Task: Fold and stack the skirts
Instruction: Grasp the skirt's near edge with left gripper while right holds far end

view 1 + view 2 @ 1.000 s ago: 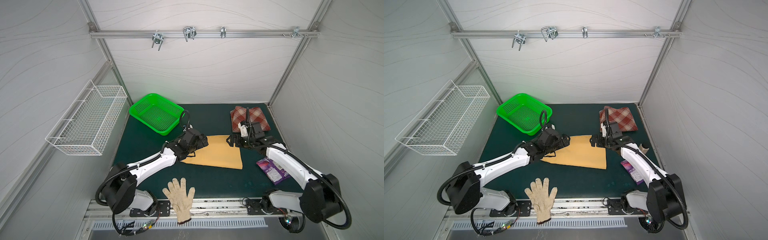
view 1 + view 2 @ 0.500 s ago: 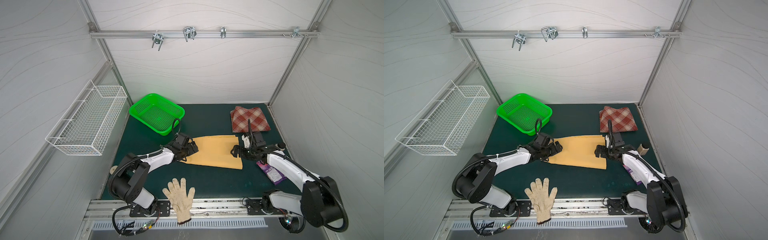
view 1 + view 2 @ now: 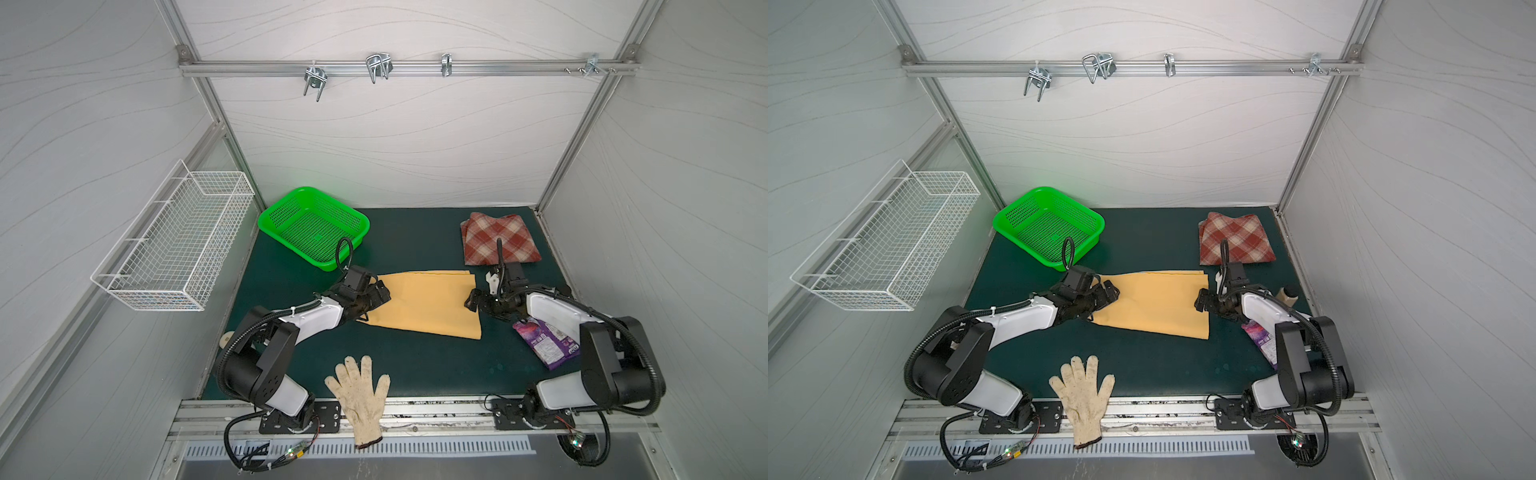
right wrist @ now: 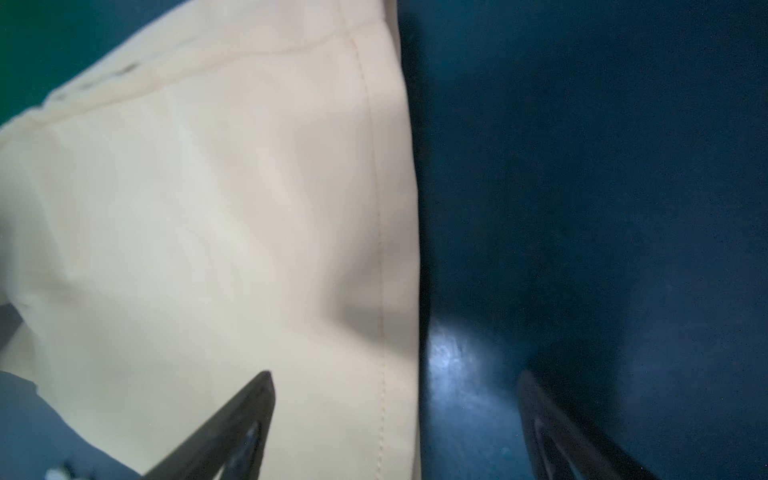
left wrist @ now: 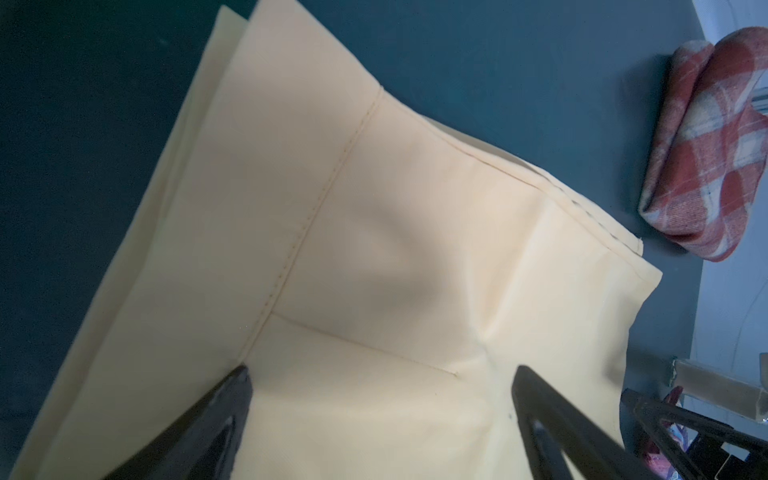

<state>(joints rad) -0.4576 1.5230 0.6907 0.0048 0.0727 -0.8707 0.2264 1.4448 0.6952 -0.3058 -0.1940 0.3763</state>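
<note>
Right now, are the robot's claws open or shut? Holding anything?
Left gripper: open, over the yellow skirt, holding nothing.
Right gripper: open, at its edge, holding nothing.

**Both arms pull back from the far edge**

A second ago the left gripper (image 3: 381,292) sat over the far left corner of the yellow skirt (image 3: 428,303), and the right gripper (image 3: 471,300) reached in front of the plaid skirt (image 3: 498,243). Both have since drawn back toward the near side and now sit at the yellow skirt's side edges. More of its far edge shows, and the plaid skirt shows nearly whole.
</note>
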